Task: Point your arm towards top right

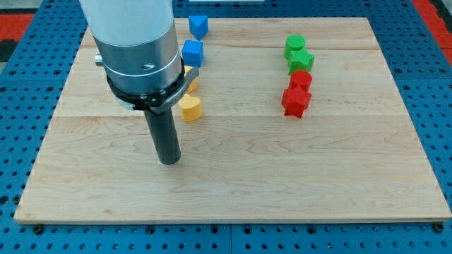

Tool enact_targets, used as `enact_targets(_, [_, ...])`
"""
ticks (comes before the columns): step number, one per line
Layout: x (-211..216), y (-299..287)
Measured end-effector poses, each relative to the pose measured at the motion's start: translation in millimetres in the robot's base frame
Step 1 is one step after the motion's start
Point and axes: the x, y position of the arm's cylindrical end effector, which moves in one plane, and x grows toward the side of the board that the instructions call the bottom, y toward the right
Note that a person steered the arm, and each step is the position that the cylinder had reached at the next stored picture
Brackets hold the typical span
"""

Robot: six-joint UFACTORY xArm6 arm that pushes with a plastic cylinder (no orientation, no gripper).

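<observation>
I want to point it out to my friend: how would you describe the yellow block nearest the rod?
Start at the wooden board and find my tip, left of centre. Just up and right of it sits the yellow heart-shaped block, not touching it. The blue blocks above differ in colour; another yellow piece behind is mostly hidden.

**Colours on the board**

The surface (233, 176) is pale wood with faint grain bands, on a blue pegboard (21, 85). Two blue blocks (198, 26) (193, 52), a yellow heart (190, 108), two green blocks (295, 45) (301, 61), two red blocks (301, 79) (296, 101). The rod (165, 137) is dark, under a silver and white arm (138, 49).
</observation>
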Motion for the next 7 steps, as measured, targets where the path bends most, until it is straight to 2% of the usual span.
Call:
enact_targets(2, [0,14])
enact_targets(3, [-1,44])
enact_targets(5, [-28,203])
enact_targets(7, [-109,283])
